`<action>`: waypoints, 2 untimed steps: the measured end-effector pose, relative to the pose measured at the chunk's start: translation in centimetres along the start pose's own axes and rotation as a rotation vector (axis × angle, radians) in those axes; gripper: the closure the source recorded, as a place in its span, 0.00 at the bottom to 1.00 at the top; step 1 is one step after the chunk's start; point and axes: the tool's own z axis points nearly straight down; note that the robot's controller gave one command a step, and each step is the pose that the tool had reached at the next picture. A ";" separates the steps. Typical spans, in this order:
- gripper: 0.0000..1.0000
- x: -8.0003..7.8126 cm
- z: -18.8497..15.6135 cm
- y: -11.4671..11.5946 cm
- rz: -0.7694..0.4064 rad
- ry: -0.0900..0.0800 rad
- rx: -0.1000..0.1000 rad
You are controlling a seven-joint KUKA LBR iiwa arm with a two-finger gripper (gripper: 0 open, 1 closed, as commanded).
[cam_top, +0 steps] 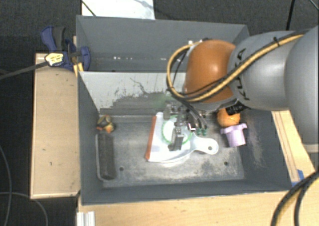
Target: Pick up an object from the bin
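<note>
My gripper [176,139] hangs low in the middle of the bin, right over a white flat thing [167,154] with a rounded handle that sticks out to the right. A green ring [166,131] lies on that white thing, partly hidden by the gripper. An orange-red stick [151,141] lies along the white thing's left edge. Nothing shows between the gripper's tips, and its body hides how it stands to the white thing.
A purple spool [234,134] and an orange round thing [227,118] lie at the right, close under the arm. A long dark grey bar [106,156] lies along the left wall, with a small brown and yellow thing [105,125] at its far end.
</note>
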 end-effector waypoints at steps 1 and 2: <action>0.00 -0.1 -0.5 0.0 0.002 -0.007 0.000; 0.00 -0.1 -0.5 -0.1 0.005 -0.006 -0.001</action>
